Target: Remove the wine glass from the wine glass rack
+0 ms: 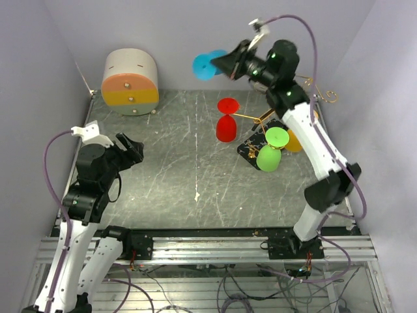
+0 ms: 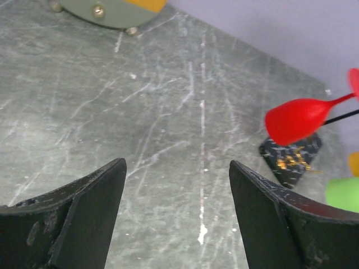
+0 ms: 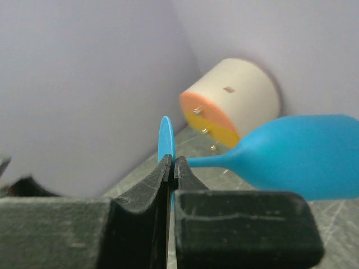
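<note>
Aloft near the back wall, the outstretched right arm's right claw [image 1: 219, 62] is clenched on the blue wine glass [image 1: 206, 66] by its foot, well apart from the wine glass rack [image 1: 250, 149], while the low, bent left arm's left claw [image 1: 133, 149] gapes empty.

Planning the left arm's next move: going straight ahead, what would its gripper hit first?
Left gripper probably meets bare table; red glass sits right of its line.
</note>
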Tool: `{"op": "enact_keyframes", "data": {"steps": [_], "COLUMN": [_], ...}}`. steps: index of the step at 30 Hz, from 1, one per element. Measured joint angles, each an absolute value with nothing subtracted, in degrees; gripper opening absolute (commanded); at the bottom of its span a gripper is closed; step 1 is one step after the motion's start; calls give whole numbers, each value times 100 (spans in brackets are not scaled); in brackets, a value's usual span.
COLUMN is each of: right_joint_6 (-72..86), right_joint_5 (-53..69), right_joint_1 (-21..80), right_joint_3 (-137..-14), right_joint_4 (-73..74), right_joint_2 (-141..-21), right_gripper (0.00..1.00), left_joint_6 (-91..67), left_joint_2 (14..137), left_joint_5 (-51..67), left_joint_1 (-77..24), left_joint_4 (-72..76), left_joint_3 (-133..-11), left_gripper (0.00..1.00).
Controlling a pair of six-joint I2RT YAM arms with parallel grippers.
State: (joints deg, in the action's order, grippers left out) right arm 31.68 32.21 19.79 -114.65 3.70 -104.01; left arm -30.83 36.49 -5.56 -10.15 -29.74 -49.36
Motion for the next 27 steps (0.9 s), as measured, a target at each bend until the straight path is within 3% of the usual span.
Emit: {"op": "enact_keyframes", "data": {"steps": [8,13,19,27], "right_joint_6": [242,-1076,-2257,-3568], "right_joint_5": [757,-1002,-2655,-3712], "right_joint_1": [5118,6514,7570,8189], "right_joint_3": [-8958,-7835,-6453,-5111], "right_joint_4": [440,211,-576,-2381], "right_joint_2": [-8038,-7644,-7699,-7697], "right_gripper": [0,0,0,0], "left_joint_6": [-3966,-4525,-5194,-6252], "left_joint_2": [2829,2405,2180,1778], "left_joint_5": [475,1201,1890,2630], "left_joint_1": [-1015,-1015,-1015,-1015], "left_joint_4": [-3444,-3763,-4320,-4536], "left_joint_3": [-5684,-6071,-5815,-5201], "left_gripper": [91,90,90,89]}}
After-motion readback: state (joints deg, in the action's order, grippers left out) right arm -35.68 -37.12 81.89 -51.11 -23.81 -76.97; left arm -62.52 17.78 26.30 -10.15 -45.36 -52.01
